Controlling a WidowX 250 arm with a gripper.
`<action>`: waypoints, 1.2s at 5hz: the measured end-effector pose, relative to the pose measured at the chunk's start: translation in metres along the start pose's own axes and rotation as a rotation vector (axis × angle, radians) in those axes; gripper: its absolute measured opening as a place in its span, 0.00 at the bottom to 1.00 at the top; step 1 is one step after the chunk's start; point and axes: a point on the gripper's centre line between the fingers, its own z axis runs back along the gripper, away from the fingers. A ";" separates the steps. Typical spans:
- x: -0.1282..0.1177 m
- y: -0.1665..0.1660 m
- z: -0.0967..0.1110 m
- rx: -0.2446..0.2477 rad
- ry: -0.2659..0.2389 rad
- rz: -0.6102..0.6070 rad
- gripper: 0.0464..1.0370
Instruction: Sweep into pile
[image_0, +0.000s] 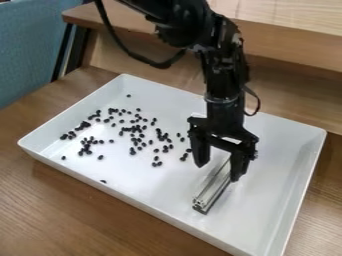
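Over the white tray (133, 200), toward the right part of the view, hangs the black gripper (218, 173), and its two fingers stand apart, pointing down. These fingers are flat and thick, like short blades, and between them one can see some white surface. A metal bar (212, 189) lies at a slant on the tray. It is straight and narrow, silvery, with long grooves, and its near end is dark underneath. Its far part reaches the place between the fingers, close to one of them; whether it touches that finger, I cannot tell.

Small dark beans (132, 151) are scattered on the left and middle of the tray. They are round or a little oval, some grouped closely, others lying alone, and one is near the front wall. The beans nearest to the gripper are apart from the bar.

The tray is rectangular, smooth and shiny, with rounded corners and raised walls. It rests on a brown wooden table (67, 215) with visible grain. Behind it is a pale wooden ledge (287, 45), and at upper left is blue woven cloth (27, 55). A thin black cable (160, 65) hangs in a curve beside the arm.
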 end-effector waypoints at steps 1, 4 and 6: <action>0.004 0.002 -0.001 0.030 -0.025 -0.004 0.65; 0.000 -0.002 -0.010 0.025 -0.021 -0.012 0.33; -0.001 0.012 -0.011 0.094 0.041 -0.060 0.33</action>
